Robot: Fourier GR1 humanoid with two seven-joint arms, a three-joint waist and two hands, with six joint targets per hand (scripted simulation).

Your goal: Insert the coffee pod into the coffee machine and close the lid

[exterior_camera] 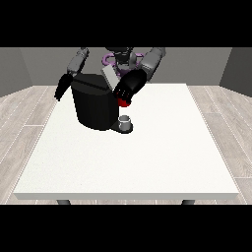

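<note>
Firstly, surface: one large white table [128, 162], square-edged, with two dark legs showing under its near edge.
Room: pale wood-plank floor on both sides of the table; plain grey walls behind.
Hand at the view's left [62, 87]: one; hangs beside the table's far left corner, just left of the machine, apart from it and holding nothing that shows; whether its fingers are straight or curled cannot be told.
Coffee machine [94, 106]: one; black, stands upright on the table's far left part.
Lid [110, 77]: one; grey, raised and tilted at the machine's top right, not closed.
Cup [125, 121]: one; small, grey, stands on the machine's dark base plate at its lower right.
Coffee pod [124, 102]: one; red, held at the machine's upper right edge, above the cup, below the raised lid, not inside the machine.
Hand at the view's right [130, 87]: one; fingers curled down round the pod, only the pod's lower part showing beneath them.
</note>
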